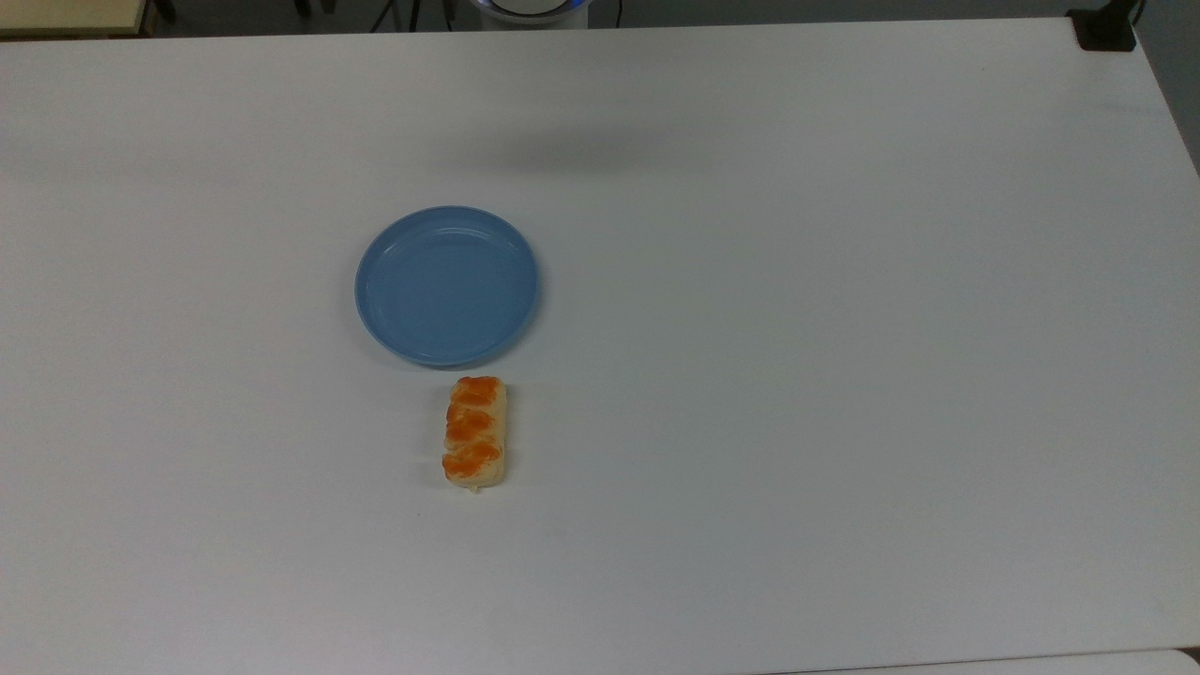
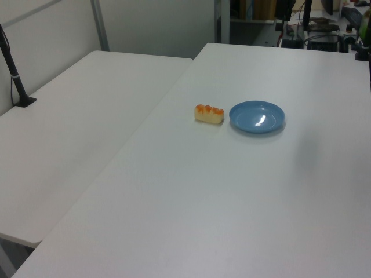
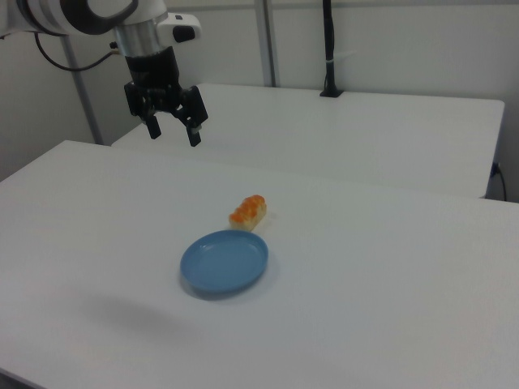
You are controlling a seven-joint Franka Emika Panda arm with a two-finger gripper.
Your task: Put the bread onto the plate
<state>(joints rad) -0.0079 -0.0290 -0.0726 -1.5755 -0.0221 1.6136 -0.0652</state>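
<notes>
The bread [image 1: 476, 433] is a short pale-tan stick with glossy orange patches, lying flat on the white table just below the plate in the top view. It also shows as bread [image 2: 209, 113] and bread [image 3: 248, 211]. The light blue round plate [image 1: 447, 285] sits beside it with nothing in it, a small gap between them; plate [image 2: 257, 116], plate [image 3: 225, 262]. My gripper [image 3: 173, 132] hangs high above the table in the right view, up and to the left of both things, open with nothing between its black fingers.
A second white table [image 2: 69, 145] adjoins the work table [image 1: 844, 375] on the bread's side. A black post with a clamp [image 3: 328, 49] stands at that table's far edge. A black clamp [image 1: 1104, 33] sits at the top view's upper right corner.
</notes>
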